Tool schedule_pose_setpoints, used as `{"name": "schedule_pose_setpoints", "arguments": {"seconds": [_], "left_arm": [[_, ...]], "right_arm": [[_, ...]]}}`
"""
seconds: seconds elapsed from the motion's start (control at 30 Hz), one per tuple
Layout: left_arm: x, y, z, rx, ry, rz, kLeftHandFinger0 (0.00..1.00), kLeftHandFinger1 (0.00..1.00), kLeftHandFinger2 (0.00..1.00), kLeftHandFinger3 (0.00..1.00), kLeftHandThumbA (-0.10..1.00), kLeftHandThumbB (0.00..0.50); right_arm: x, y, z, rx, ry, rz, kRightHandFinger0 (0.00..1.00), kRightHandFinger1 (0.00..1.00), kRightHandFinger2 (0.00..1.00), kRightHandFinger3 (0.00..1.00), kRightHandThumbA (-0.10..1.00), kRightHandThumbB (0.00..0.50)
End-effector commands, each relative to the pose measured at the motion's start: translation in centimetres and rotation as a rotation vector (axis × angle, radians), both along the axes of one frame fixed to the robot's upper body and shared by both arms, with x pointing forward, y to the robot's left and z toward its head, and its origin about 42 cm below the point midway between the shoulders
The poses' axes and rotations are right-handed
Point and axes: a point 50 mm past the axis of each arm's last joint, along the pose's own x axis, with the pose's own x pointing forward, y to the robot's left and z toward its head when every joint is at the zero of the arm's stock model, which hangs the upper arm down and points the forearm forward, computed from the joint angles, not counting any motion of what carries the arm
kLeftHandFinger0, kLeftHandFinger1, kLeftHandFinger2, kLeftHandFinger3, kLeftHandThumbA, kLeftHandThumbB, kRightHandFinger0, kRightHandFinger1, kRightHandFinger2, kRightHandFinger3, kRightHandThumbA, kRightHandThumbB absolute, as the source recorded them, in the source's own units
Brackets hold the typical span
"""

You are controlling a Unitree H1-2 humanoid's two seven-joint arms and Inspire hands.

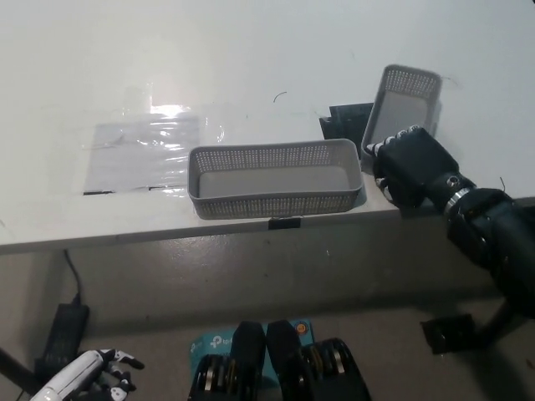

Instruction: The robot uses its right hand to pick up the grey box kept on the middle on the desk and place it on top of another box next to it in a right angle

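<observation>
A long grey mesh box [276, 178] lies crosswise near the desk's front edge. To its right, a smaller grey mesh box [401, 102] is tilted with its far end raised and its open side facing left. My black right hand [411, 164] is shut on this box's near end. The hand hides that end, so I cannot tell whether it touches the desk. The two boxes are apart, with a small gap between them. My white left hand [90, 373] rests low at the bottom left, below the desk; its fingers look loosely curled and hold nothing.
A black flat part [343, 123] lies on the desk behind the gap between the boxes. A clear plastic sheet [142, 150] covers the desk's left part. A black clip [282, 222] sits on the front edge. A power brick [63, 327] lies on the floor.
</observation>
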Motion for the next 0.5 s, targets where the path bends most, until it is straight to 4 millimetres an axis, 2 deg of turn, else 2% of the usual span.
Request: {"name": "schedule_pose_setpoints", "arguments": {"seconds": [0.0,0.03,0.13,0.23,0.37,0.43,0.47], "left_arm": [[-0.2,0.7,0.9,0.041,0.001,-0.006,0.46,0.48,0.62,0.70,0.27,0.325],[-0.1,0.7,0.9,0.046,0.003,-0.007,0.46,0.48,0.61,0.69,0.27,0.327],[-0.3,0.7,0.6,0.032,0.001,0.000,0.46,0.47,0.60,0.68,0.24,0.320],[-0.3,0.7,0.6,0.041,0.005,-0.004,0.46,0.47,0.60,0.70,0.27,0.320],[-0.3,0.8,0.6,0.032,-0.004,-0.007,0.45,0.47,0.59,0.68,0.25,0.312],[-0.3,0.8,0.6,0.032,0.000,-0.004,0.46,0.48,0.60,0.68,0.25,0.312],[-0.4,0.8,0.6,0.031,0.003,0.000,0.47,0.49,0.61,0.68,0.27,0.325]], "right_arm": [[0.5,0.4,3.2,0.159,-0.091,0.059,0.00,0.02,0.23,0.03,-0.10,0.202],[0.4,0.4,3.3,0.190,-0.080,0.050,0.00,0.00,0.20,0.00,-0.10,0.197],[0.4,0.4,4.1,0.215,-0.087,0.047,0.00,0.05,0.30,0.00,-0.10,0.136],[0.4,0.2,5.0,0.223,-0.119,0.052,0.00,0.09,0.41,0.04,-0.10,0.154],[0.6,-0.4,6.5,0.225,-0.153,0.060,0.00,0.07,0.42,0.03,-0.10,0.143],[0.7,-0.5,7.1,0.221,-0.167,0.061,0.00,0.06,0.42,0.05,-0.10,0.163],[0.8,-0.6,8.0,0.210,-0.176,0.059,0.00,0.05,0.41,0.07,-0.10,0.192]]}}
